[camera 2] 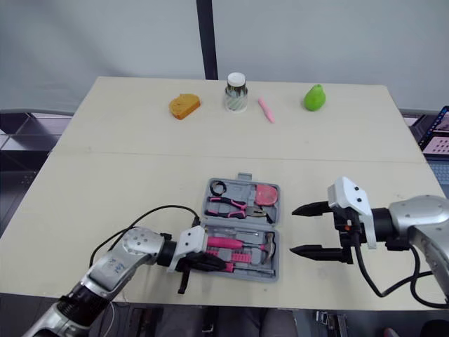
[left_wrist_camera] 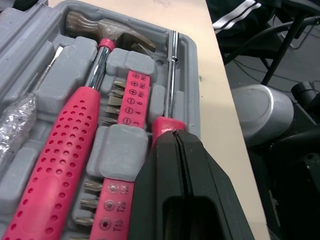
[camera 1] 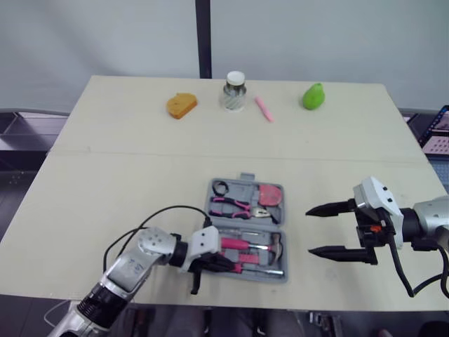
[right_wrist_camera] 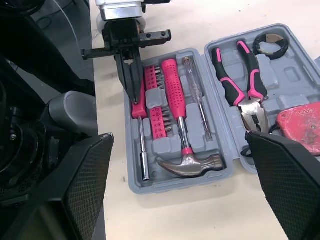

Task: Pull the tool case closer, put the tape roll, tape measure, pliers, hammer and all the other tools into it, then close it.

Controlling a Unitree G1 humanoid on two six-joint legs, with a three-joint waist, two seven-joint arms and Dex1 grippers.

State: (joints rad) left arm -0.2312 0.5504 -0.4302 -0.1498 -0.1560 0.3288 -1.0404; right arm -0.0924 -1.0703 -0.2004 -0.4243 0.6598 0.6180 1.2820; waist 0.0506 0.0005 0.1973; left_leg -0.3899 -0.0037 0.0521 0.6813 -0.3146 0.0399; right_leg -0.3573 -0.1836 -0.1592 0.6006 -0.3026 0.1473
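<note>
Flanking the tool case (right_wrist_camera: 175, 187), left gripper (right_wrist_camera: 134, 97) clenched over screwdriver (left_wrist_camera: 171, 80), right gripper (camera 1: 310, 230) released

The left arm (camera 1: 126, 270) and right arm (camera 1: 429, 216) are silver-grey, with white boxy wrists (camera 1: 379, 196) and looping black cables (camera 1: 168, 208). The left claw (right_wrist_camera: 134, 99) and right claw (camera 1: 309, 231) are black and pointed.

A big pale table (camera 1: 105, 182), crossed by one thin line, is set before a plain white wall (camera 1: 91, 35) that is split by a dark upright post (camera 1: 203, 35), and a small screen (camera 1: 438, 130) is seen beside the table's right edge.
</note>
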